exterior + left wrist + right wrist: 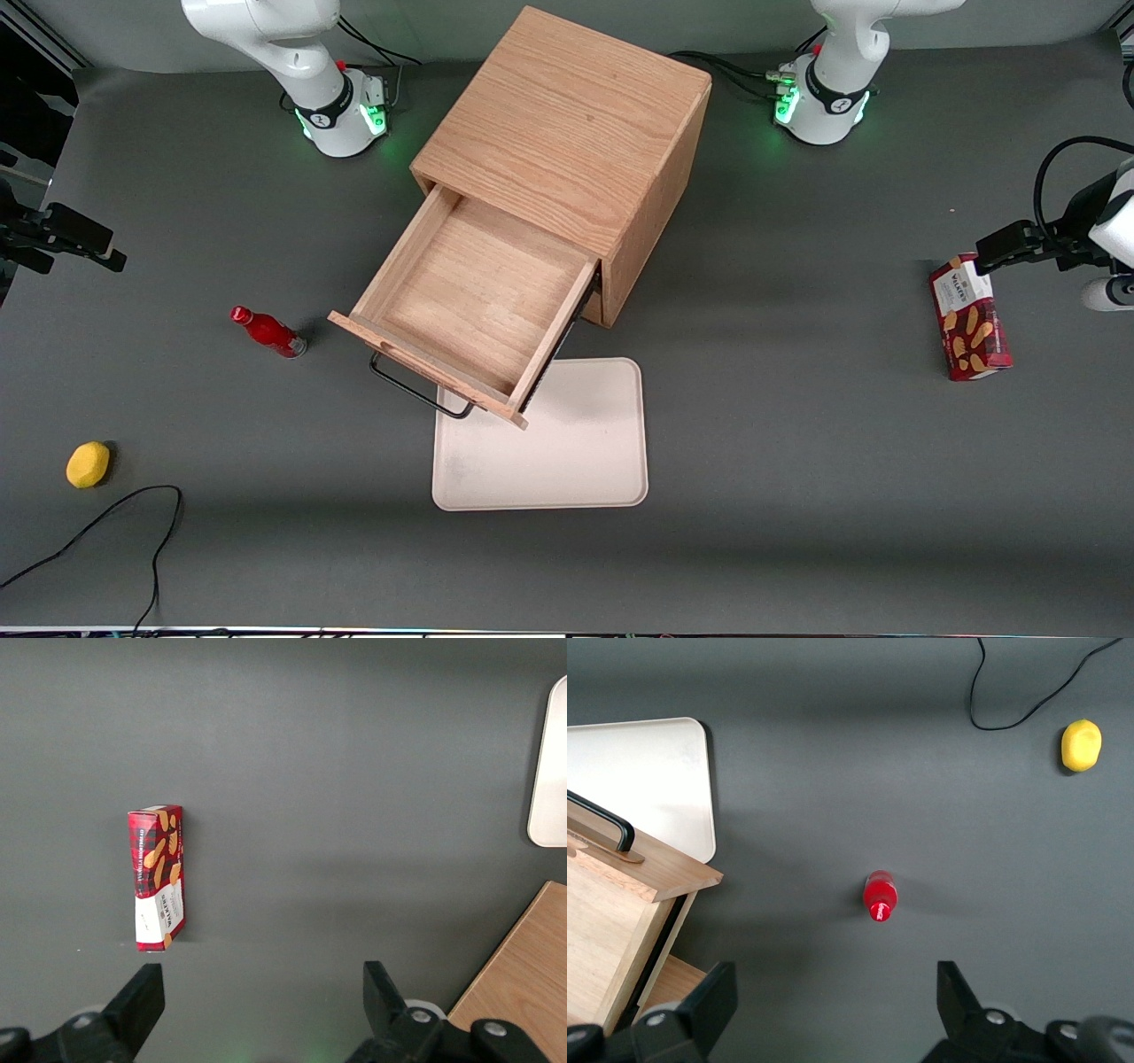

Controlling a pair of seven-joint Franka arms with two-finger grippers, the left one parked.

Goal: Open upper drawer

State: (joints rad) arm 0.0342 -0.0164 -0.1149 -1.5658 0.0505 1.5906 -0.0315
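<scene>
Grey matting covered the table. At the front view's centre, the upper drawer stood pulled well out of the oak cabinet; the gripper, fingers spread apart, hung above the red bottle.

Red bottle; lemon (yellow) — tray; biscuit box.

Even overhead light, soft shadows, sharp focus

Red bottle, yellow lemon
</scene>
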